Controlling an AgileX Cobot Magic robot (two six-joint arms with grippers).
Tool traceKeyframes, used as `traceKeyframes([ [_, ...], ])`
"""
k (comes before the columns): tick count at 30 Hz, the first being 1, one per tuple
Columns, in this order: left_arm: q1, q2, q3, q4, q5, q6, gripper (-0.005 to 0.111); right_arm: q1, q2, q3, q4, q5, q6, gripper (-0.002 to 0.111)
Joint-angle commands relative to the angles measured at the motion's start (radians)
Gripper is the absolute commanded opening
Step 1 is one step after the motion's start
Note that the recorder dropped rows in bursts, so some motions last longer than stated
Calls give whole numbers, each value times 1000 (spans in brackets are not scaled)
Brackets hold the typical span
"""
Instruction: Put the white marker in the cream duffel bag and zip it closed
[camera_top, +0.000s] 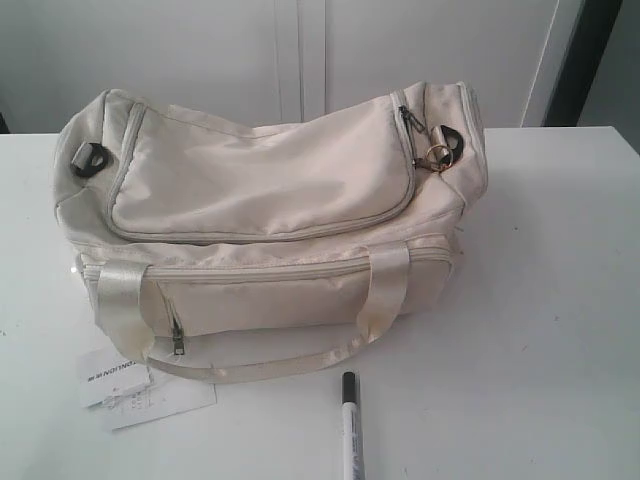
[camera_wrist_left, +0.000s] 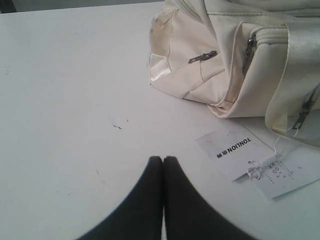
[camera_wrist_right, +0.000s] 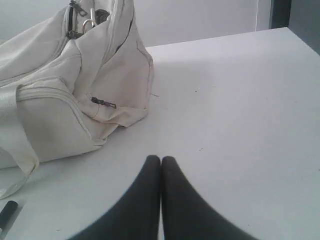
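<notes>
The cream duffel bag lies across the middle of the white table, its top flap and front pocket zipped, a satin handle hanging over its front. In front of it lies the white marker, black cap toward the bag; its cap end shows in the right wrist view. My left gripper is shut and empty over bare table off the bag's left end. My right gripper is shut and empty off the bag's right end. Neither gripper appears in the exterior view.
A white paper tag with black print lies at the bag's front left corner, tied by a string; it shows as the tag close to my left gripper. Black rings sit at both bag ends. A wall stands behind the table.
</notes>
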Motion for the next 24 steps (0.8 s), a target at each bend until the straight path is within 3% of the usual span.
traceKeyframes([
  [1,1,-5,4,-7,4,0,0,4,-5,5,-45,-10,-14,0],
  [4,1,-5,4,-7,4,0,0,4,-5,5,-45,-80,-14,0],
  [12,1,-5,4,-7,4,0,0,4,-5,5,-34,-480,0,0],
  [17,1,-5,4,-7,4,0,0,4,-5,5,-22,-693,159,0],
  [21,1,-5,4,-7,4,0,0,10,-5,5,-22,-772,336,0],
  [24,1,-5,4,-7,4,0,0,10,-5,-21,-80,-779,339,0],
])
